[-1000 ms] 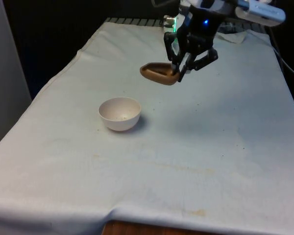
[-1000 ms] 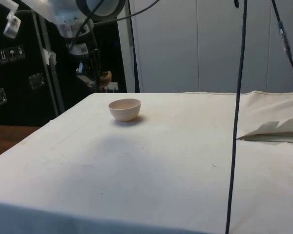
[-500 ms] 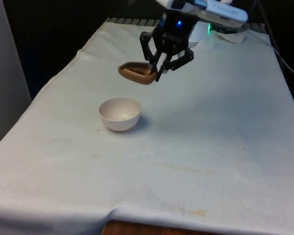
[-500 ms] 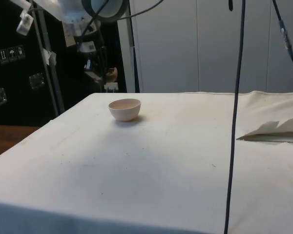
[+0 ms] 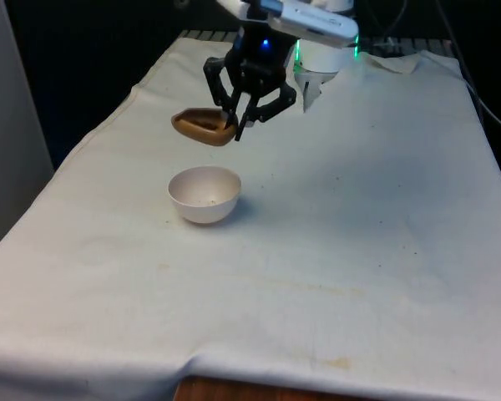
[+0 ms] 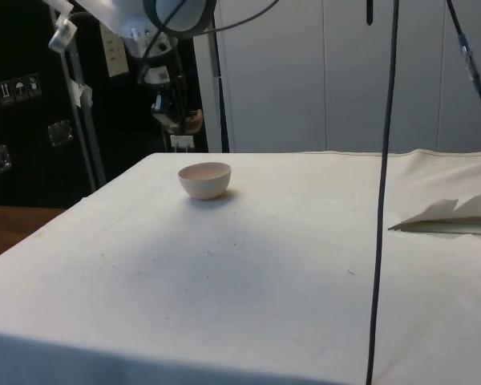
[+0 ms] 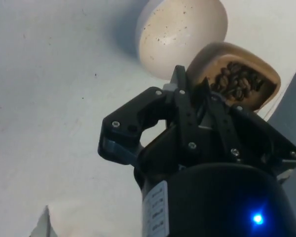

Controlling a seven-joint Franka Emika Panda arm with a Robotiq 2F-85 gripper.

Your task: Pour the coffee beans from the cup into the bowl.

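A tan-brown rounded cup (image 5: 203,127) is showing dark brown coffee beans (image 7: 235,80) inside. A cream-white round bowl (image 5: 204,194) with dark specks is sitting at centre left on a white cloth (image 5: 359,234) bearing faint yellowish stains. The black two-finger gripper (image 5: 232,126) is looking matte.

cup (image 5: 204,128) | carried toward front view's left | now nearer bowl (image 5: 204,194)

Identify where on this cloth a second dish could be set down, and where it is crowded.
Bare cloth runs from the white bowl to the front view's right edge and to the near edge. The crowded spot is above the bowl on its far side, where the tool holds the brown cup of beans aloft.
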